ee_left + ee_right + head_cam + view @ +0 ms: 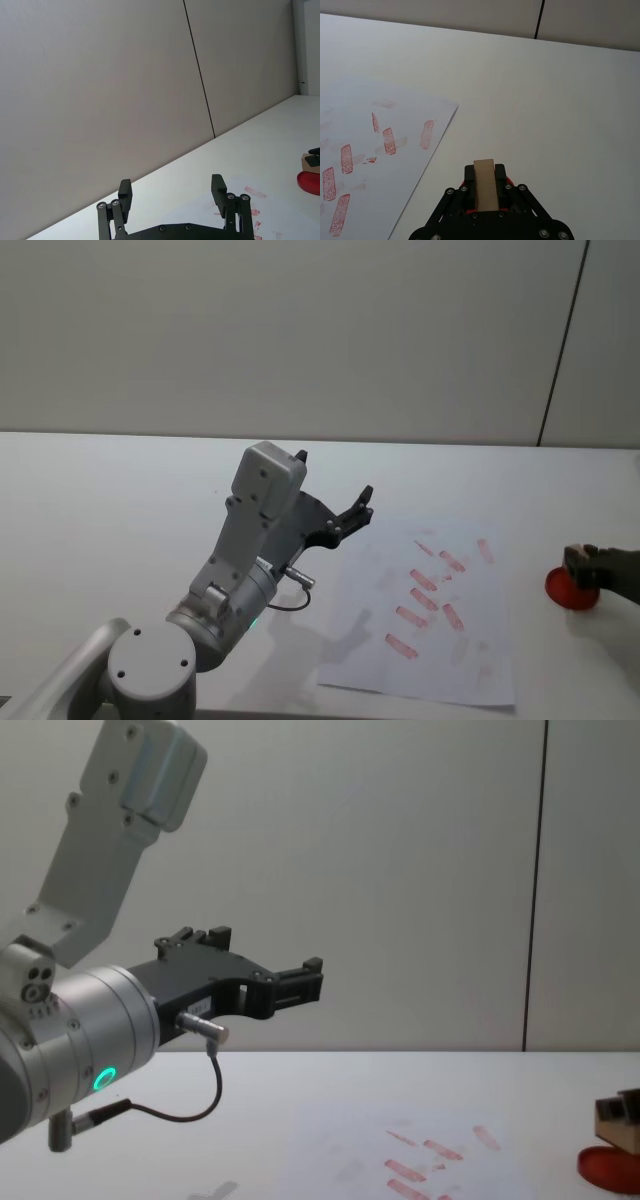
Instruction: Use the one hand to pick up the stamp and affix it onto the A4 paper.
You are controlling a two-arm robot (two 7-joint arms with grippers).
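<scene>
1. the right black two-fingered gripper, at the lower centre of its wrist frame, has its jaws clamped on the small light-tan wooden stamp block.
2. the stamp hangs over the flat round red ink pad at the head frame's right edge, beside the white a4 paper sheet with red marks on the white worktop.
3. the left black gripper is raised at the head frame's centre-left, jaws wide.

The stamp is pale, bare-looking wood, matt. The right end effector is matt black with shiny screw heads. The paper is thin, matt white, blotched with red ink; the table is smooth, matt white.
</scene>
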